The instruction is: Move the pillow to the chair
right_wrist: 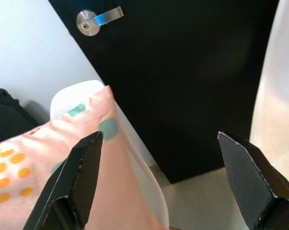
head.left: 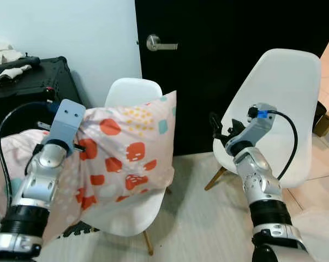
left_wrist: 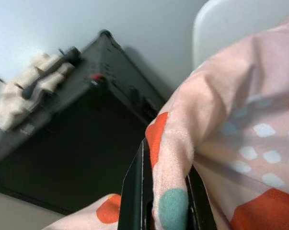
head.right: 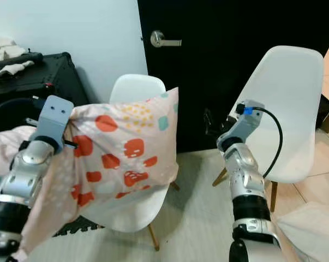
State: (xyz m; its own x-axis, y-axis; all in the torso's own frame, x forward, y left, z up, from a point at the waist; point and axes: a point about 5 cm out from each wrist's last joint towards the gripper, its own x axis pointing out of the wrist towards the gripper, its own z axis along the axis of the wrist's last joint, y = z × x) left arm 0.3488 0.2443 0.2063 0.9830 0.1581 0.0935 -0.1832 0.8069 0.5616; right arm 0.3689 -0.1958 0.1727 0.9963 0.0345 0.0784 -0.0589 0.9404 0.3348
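Note:
A pale pink pillow [head.left: 126, 150] with red, yellow and teal patches rests upright on the seat of a white shell chair [head.left: 132, 91] and leans against its back. My left gripper [left_wrist: 166, 199] is shut on a fold at the pillow's top edge; its silver wrist [head.left: 63, 128] sits in front of the pillow. To the right of the pillow my right gripper [right_wrist: 161, 177] is raised and open, its wide black fingers [right_wrist: 77, 177] holding nothing. It hovers in front of the black door, between the two chairs.
A second white shell chair [head.left: 287, 93] stands at the right, behind my right arm. The black door with its silver lever handle [head.left: 156, 43] is straight ahead. A black case [head.left: 39, 82] with cloths on top stands at the left wall. More pink fabric [head.left: 6, 147] lies at far left.

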